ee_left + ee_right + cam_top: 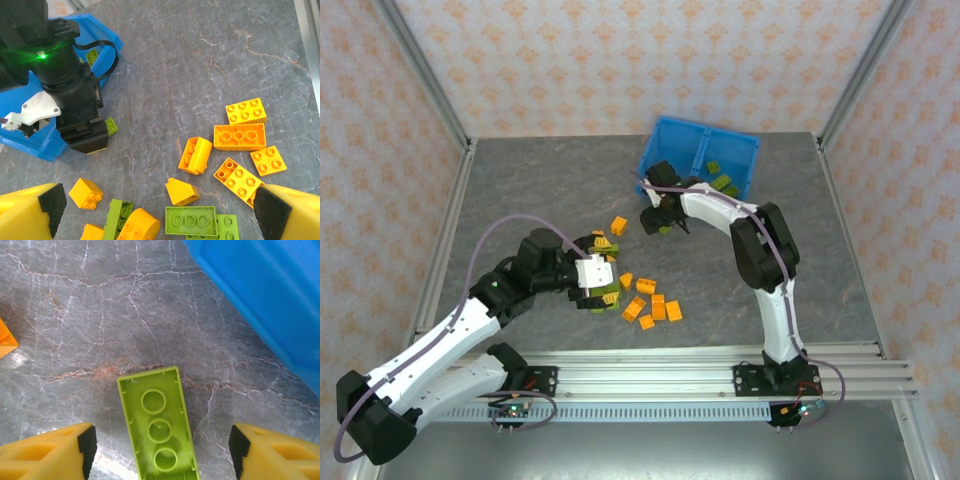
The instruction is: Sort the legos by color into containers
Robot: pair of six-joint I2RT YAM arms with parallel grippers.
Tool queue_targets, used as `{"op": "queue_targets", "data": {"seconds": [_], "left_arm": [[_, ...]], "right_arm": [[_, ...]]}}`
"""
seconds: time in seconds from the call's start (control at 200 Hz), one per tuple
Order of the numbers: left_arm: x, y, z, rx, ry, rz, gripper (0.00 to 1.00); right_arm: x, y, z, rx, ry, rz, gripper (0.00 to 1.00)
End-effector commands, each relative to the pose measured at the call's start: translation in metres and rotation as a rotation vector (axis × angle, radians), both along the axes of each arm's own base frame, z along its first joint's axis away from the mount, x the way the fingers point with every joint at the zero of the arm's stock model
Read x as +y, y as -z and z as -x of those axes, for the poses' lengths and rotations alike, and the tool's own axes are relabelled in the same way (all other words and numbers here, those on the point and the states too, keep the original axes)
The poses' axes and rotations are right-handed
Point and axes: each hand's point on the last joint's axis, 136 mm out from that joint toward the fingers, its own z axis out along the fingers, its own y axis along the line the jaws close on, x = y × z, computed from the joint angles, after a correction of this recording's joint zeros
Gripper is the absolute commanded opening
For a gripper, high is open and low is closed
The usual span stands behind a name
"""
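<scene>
Overhead view looks down from behind; wrist views sit close (sharing the bin (260, 295)).

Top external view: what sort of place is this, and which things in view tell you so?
Probably a robot test cell, not a home: left arm and right arm bolted to an aluminium rail, patterned screen walls in metal framing, loose legos and a blue bin.

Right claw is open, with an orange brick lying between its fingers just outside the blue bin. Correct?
One thing is off: the brick between the fingers of the right claw is green, not orange, as the right wrist view shows. The rest stands: the claw is open, and the brick lies just outside the blue bin.
</scene>
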Motion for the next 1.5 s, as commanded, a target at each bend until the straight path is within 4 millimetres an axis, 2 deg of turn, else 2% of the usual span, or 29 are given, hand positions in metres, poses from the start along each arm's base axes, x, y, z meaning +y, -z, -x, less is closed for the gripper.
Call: {"op": "queue_targets", "data": {"seconds": [0.0,0.21,0.32,0.4,0.49,0.621,0.721,0.806,0.881,0.966,1.011,1.056,1.136,1.241,1.426,1.491], "left_arm": [[-0.002,0.001,0.002,-0.004,0.019,-0.008,1.00],[0.004,0.006,-0.013,0.018,-0.074,-0.038,1.00],[0.005,0.009,-0.018,0.027,-0.099,-0.053,1.00],[0.005,0.010,-0.017,0.031,-0.098,-0.055,1.00],[0.006,0.007,-0.018,0.021,-0.101,-0.048,1.00],[0.007,0.000,-0.019,-0.006,-0.117,-0.027,1.00],[0.009,-0.011,-0.021,-0.042,-0.148,0.013,1.00],[0.011,-0.023,-0.023,-0.069,-0.174,0.061,1.00],[0.012,-0.035,-0.026,-0.081,-0.211,0.111,1.00],[0.013,-0.046,-0.029,-0.082,-0.247,0.164,1.00],[0.013,-0.049,-0.030,-0.076,-0.256,0.179,1.00],[0.012,-0.052,-0.029,-0.072,-0.254,0.189,1.00],[0.010,-0.055,-0.025,-0.068,-0.234,0.207,1.00],[0.004,-0.061,-0.015,-0.069,-0.174,0.243,1.00],[-0.012,-0.079,0.000,-0.029,-0.076,0.373,1.00],[-0.017,-0.078,0.004,-0.004,-0.045,0.384,1.00]], "right_arm": [[-0.005,0.013,0.005,0.035,0.002,0.062,0.66],[-0.008,0.028,0.011,0.052,0.012,0.095,0.49],[-0.009,0.024,0.012,0.031,0.018,0.108,0.38],[-0.007,0.012,0.012,0.007,0.033,0.072,0.33],[0.001,-0.014,0.012,-0.041,0.052,-0.023,0.31],[0.010,-0.074,0.014,-0.149,0.102,-0.200,0.31],[0.006,-0.117,0.018,-0.239,0.149,-0.297,0.30],[-0.006,-0.149,0.019,-0.322,0.207,-0.332,0.30],[-0.025,-0.178,0.016,-0.398,0.285,-0.349,0.30],[-0.057,-0.204,0.007,-0.471,0.411,-0.365,0.30],[-0.079,-0.211,-0.001,-0.495,0.489,-0.360,0.29],[-0.100,-0.214,-0.010,-0.507,0.561,-0.348,0.29],[-0.132,-0.206,-0.026,-0.475,0.665,-0.306,0.27],[-0.159,-0.183,-0.047,-0.412,0.747,-0.246,0.27],[-0.164,-0.137,-0.083,-0.286,0.778,-0.202,0.27],[-0.165,-0.122,-0.092,-0.253,0.797,-0.180,0.27]]}}
